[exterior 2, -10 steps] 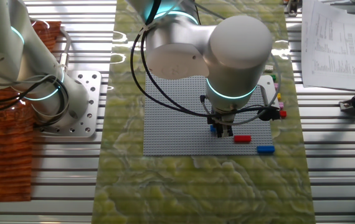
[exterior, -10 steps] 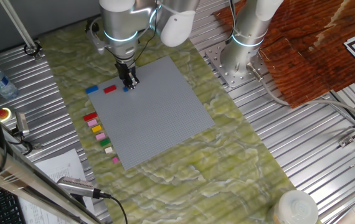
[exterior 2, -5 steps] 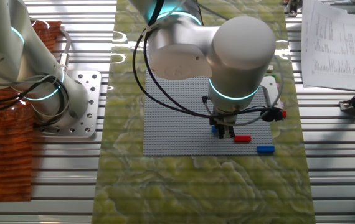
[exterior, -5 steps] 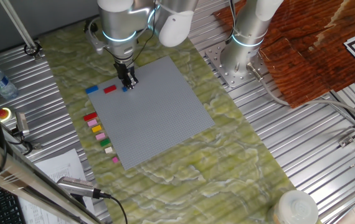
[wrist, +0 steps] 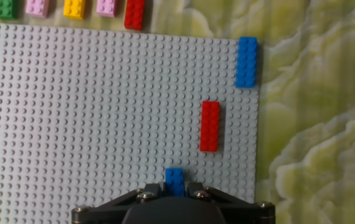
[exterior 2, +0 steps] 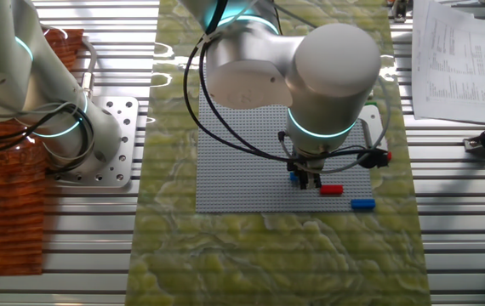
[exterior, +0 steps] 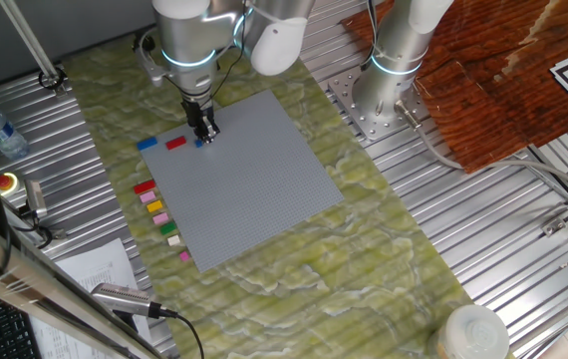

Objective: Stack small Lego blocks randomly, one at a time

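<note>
While I hang low over the large flat grey studded baseplate (wrist: 90, 112), my gripper (wrist: 176, 190) has its two fingers pressed against the sides of a small blue plastic Lego brick (wrist: 174, 180), so I am clamped on it. That brick sits between my fingertips, its far end poking out just ahead of them, right at the level of the studs; I cannot tell whether it is pushed down onto them or only touching.

Ahead of my fingers and a little to the right lies a long red Lego brick (wrist: 210, 126), lengthwise on the plate and apart from the blue one I hold. Further ahead, at the plate's right corner, a long blue Lego brick (wrist: 246, 61) straddles the edge. Along the far edge, to the left, a row of bricks waits just beside the plate: a red one (wrist: 134, 14), a pink one (wrist: 107, 7), a yellow one (wrist: 75, 8), another pink one (wrist: 38, 7) and a green one (wrist: 5, 7).

Under the plate spreads a green marbled mat (wrist: 314, 112).
</note>
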Robot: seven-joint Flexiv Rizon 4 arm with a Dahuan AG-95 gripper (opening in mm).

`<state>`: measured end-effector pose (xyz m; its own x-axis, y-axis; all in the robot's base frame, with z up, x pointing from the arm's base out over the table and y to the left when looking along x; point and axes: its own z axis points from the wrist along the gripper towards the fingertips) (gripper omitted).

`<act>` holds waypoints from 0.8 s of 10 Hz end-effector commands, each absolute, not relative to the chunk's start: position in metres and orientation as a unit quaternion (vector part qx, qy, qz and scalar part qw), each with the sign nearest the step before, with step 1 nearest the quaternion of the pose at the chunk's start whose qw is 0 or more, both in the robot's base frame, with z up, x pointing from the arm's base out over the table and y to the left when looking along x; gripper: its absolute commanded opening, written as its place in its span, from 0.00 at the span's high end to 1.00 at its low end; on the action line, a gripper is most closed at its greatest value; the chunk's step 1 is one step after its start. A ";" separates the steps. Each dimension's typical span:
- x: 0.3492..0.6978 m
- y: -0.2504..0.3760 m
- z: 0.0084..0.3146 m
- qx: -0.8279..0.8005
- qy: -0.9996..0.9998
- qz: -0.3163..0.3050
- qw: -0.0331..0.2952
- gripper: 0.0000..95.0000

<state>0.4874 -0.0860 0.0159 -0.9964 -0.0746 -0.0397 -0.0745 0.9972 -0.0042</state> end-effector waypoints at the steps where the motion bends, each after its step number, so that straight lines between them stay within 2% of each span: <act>1: 0.488 -0.086 0.014 -0.035 0.999 0.002 0.018 1.00; 8: 0.485 -0.085 0.012 -0.023 1.000 0.006 0.019 1.00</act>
<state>0.4854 -0.0854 0.0124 -0.9981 -0.0469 -0.0402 -0.0474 0.9988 0.0120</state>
